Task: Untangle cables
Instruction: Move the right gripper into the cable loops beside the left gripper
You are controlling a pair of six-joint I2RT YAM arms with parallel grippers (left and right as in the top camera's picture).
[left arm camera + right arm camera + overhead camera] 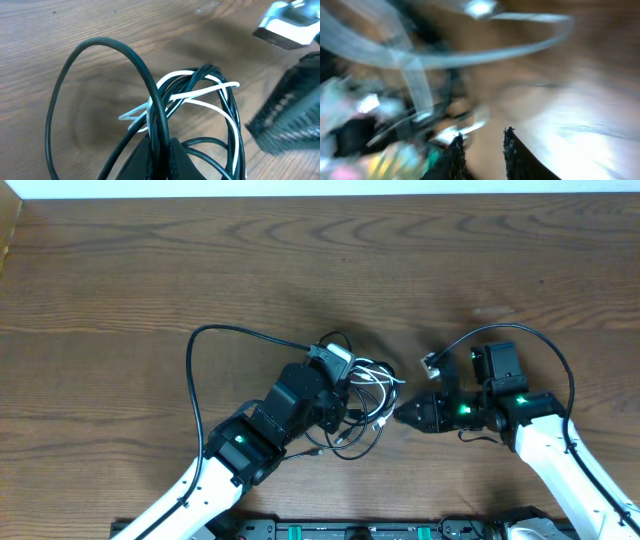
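left claw [160, 146] is clenched on a black strand of the cables [368, 388], which hang knotted, black with white, above the table [150, 270] between the two claws. right claw [483, 136] sits just beside the knot, fingers parted a little; my right wrist view is smeared, so contact i cannot tell.

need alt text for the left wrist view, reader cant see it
A tangle of thin black cords and one white cord hangs above a brown wooden table, seen close up. The left pincer at the bottom edge is shut on a black cord that rises in a wide loop.
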